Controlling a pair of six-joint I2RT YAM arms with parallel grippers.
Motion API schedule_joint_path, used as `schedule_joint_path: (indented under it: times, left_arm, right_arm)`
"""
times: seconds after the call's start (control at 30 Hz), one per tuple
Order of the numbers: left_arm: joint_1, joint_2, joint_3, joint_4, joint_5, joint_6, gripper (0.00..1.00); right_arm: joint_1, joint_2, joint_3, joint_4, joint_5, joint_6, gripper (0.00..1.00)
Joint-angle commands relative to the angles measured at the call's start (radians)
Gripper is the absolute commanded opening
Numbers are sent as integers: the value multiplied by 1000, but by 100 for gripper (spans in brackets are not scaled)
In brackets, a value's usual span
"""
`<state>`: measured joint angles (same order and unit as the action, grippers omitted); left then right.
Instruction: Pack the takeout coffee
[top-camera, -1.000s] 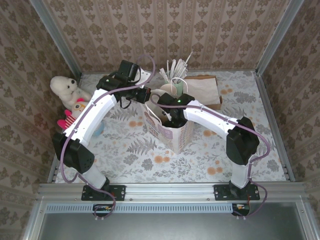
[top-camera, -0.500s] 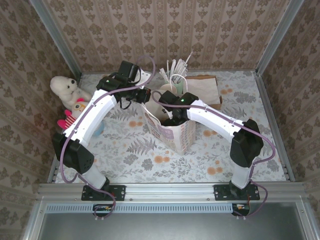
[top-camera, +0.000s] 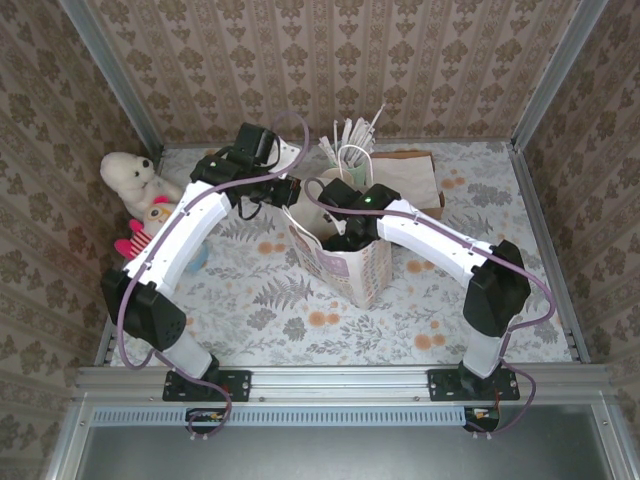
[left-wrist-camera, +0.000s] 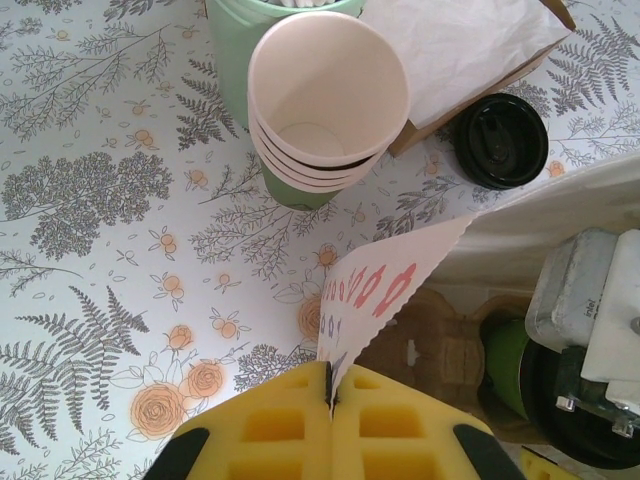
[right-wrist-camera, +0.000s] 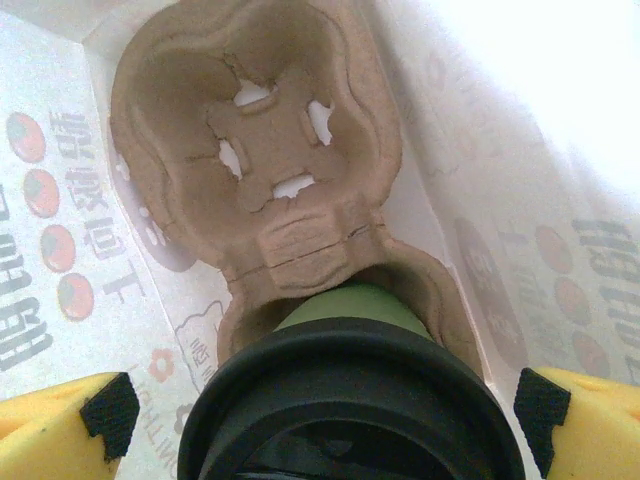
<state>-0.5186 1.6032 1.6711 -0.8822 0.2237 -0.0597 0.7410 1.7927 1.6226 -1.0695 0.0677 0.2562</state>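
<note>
The takeout coffee (right-wrist-camera: 350, 305), a green cup with a black lid, stands in one pocket of a brown cardboard carrier (right-wrist-camera: 260, 150) at the bottom of the white printed bag (top-camera: 352, 272). My right gripper (right-wrist-camera: 320, 420) reaches down into the bag and is open. Its yellow fingers (right-wrist-camera: 55, 425) stand on either side of the lid with a gap on both sides. My left gripper (left-wrist-camera: 330, 385) is shut on the bag's zigzag top edge (left-wrist-camera: 385, 285) and holds the mouth apart. The green cup (left-wrist-camera: 505, 365) also shows inside the bag in the left wrist view.
Behind the bag stand a stack of cream cups (left-wrist-camera: 325, 100), a green holder of straws (left-wrist-camera: 235, 50), a loose black lid (left-wrist-camera: 500, 140) and a brown box of napkins (left-wrist-camera: 470, 40). A white plush toy (top-camera: 135, 180) sits at the left wall.
The right arm's wrist has shifted slightly back over the bag and its elbow has swung outward to the right. The left arm and the bag have stayed put.
</note>
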Motion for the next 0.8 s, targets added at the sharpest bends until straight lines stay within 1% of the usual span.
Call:
schedule_joint_path:
  times: [0.0, 0.4, 0.77]
  left_arm:
    - [-3, -39, -15, 18, 0, -10, 0]
    - [-3, -27, -10, 8, 11, -10, 0]
    - [-4, -7, -3, 9, 3, -18, 0]
  right_arm:
    - [0, -36, 40, -2, 32, -19, 100]
    - [8, -61, 7, 88, 38, -40, 100]
    - [8, -174, -94, 332, 75, -57, 100]
